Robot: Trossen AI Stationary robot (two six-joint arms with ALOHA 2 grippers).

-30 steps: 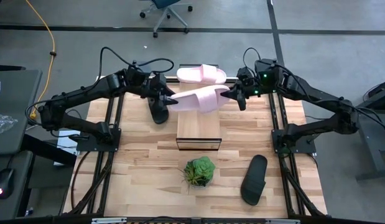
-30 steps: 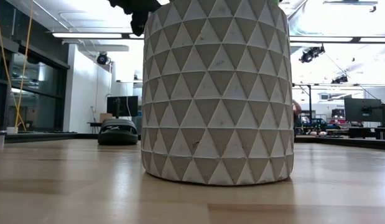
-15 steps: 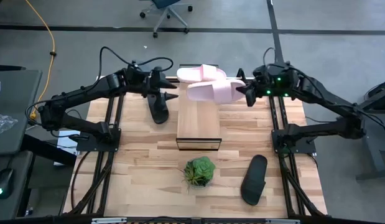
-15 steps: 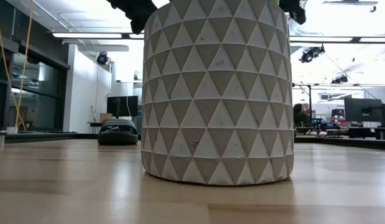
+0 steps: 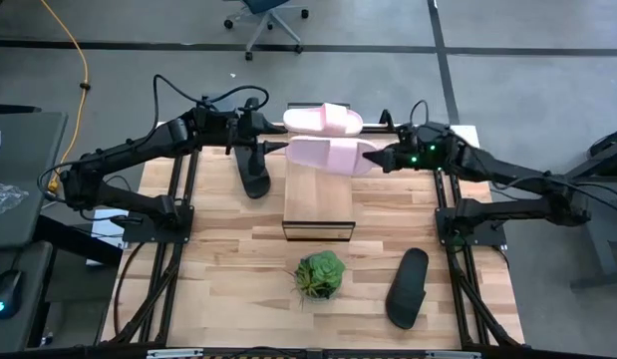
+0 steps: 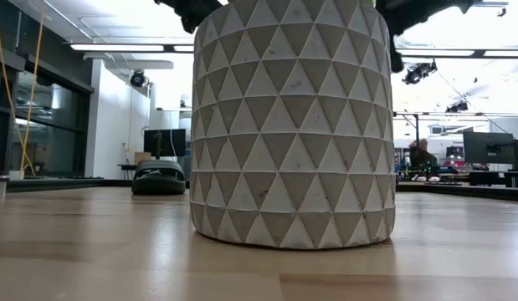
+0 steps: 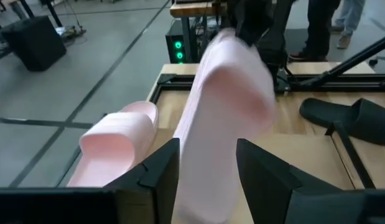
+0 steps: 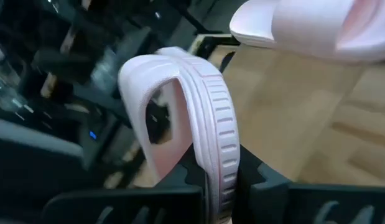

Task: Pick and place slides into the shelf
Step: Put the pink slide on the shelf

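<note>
Fingers of the right arm (image 5: 381, 160) are clamped on one end of a pale pink slide (image 5: 333, 155), seen from above held over the far end of the shelf (image 5: 319, 204); a second pink slide (image 5: 323, 119) lies on top of the shelf at its far edge just beyond. Left fingers (image 5: 278, 146) stand apart at the slide's other end. Placing looks underway; lowering it flat comes next.

Low down, a patterned pot (image 6: 292, 125) blocks nearly everything (one black slide (image 6: 159, 177) shows behind).

Left wrist: open fingers (image 7: 158, 171) frame the pink slide.

Right wrist: fingers (image 8: 198, 177) pinch its edge.
</note>
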